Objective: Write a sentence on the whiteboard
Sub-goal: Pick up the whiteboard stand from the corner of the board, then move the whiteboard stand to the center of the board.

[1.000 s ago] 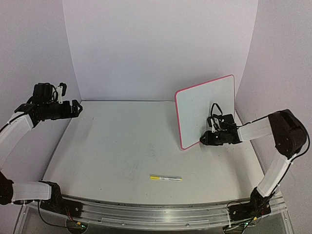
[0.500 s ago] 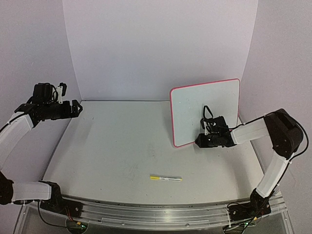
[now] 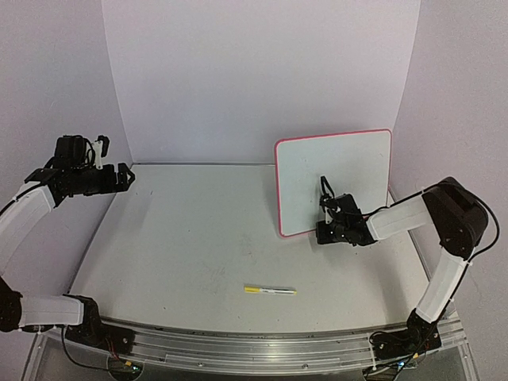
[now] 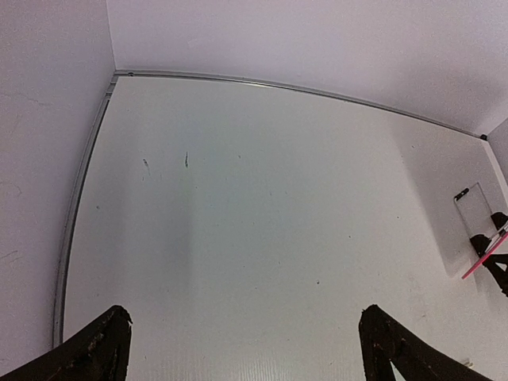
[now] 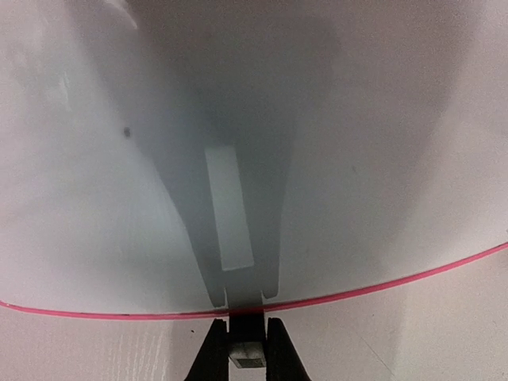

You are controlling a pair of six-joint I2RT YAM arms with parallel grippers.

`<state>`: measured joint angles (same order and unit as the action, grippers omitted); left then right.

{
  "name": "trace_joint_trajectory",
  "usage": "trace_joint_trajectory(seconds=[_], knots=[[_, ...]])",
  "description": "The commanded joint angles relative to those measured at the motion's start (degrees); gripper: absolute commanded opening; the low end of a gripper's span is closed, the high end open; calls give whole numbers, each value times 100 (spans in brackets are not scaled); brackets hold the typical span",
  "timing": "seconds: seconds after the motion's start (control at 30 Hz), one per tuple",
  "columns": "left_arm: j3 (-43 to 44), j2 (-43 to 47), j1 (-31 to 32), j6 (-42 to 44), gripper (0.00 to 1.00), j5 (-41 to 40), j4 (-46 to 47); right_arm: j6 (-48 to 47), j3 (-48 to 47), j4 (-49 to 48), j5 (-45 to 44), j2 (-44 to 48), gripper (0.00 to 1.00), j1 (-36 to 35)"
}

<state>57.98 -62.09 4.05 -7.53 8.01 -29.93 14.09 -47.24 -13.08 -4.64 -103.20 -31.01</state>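
The whiteboard [image 3: 333, 178], white with a thin pink-red rim, stands upright on its lower edge at the right of the table. My right gripper [image 3: 323, 231] is shut on a black foot at that lower edge. In the right wrist view the fingers [image 5: 213, 349] clamp the black foot [image 5: 247, 321] just below the rim, and the board [image 5: 238, 119] fills the view. No handwriting shows on the board. My left gripper [image 3: 127, 175] is open and empty at the far left, high over the table [image 4: 244, 314]. The board's pink edge shows in the left wrist view [image 4: 484, 259].
A yellow marker [image 3: 270, 290] lies flat on the table near the front, left of the right arm. White walls enclose the back and both sides. The table's metal front rail [image 3: 254, 345] runs along the near edge.
My right gripper has carried the whiteboard left and turned it, so its face now shows wider and more square to the top camera. The left arm and the marker have not moved.
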Motion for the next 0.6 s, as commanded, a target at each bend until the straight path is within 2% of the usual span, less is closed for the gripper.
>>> trace_joint_trajectory(seconds=[0.0,0.13,0.23,0.37,0.57], knots=[[1,-32,-20,-64,99,68,119,291,84,-142,-464,87,1,-386],[2,-33,-20,-67,99,69,104,696,98,-64,-942,129,0,-741],[2,-36,-19,-77,99,72,114,1163,-104,346,-1581,40,0,-1153],[-2,-46,-24,-91,99,85,116,2091,-670,1128,-2190,-372,0,-1662],[-6,-6,-24,-91,99,77,108,2891,-1586,1834,-2445,-1030,0,-2427]])
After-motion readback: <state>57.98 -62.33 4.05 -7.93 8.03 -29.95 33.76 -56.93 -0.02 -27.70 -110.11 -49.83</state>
